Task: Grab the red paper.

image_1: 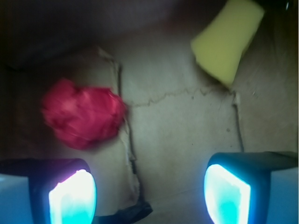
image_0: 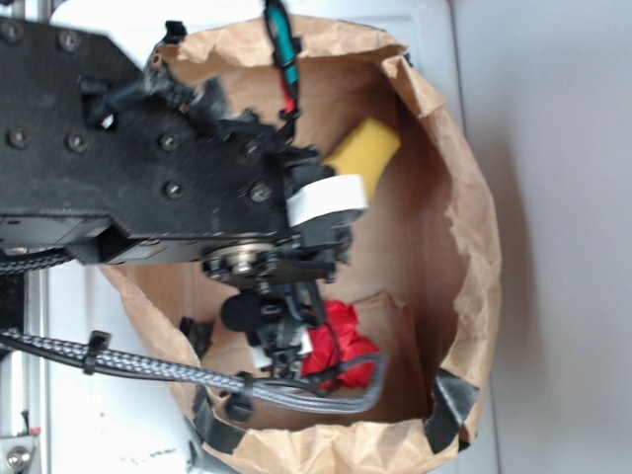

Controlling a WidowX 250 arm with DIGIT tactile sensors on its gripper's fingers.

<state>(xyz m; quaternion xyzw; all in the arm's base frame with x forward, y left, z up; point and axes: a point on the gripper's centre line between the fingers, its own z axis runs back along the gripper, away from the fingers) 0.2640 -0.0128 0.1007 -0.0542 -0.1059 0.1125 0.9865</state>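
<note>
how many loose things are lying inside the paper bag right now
2. The red paper lies on the bag floor, left in the wrist view; the yellow sponge sits at upper right. The arm hides part of the floor in the exterior view.

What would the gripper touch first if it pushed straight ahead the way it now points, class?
Most likely the bare brown paper bag floor. The open gripper aims between the red paper, off toward one finger, and the yellow sponge; depth is unclear.

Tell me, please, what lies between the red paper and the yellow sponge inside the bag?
Only bare brown bag floor, creased, with a paper fold edge beside the red paper. No object lies before the yellow sponge. The wrist view shows this.
</note>
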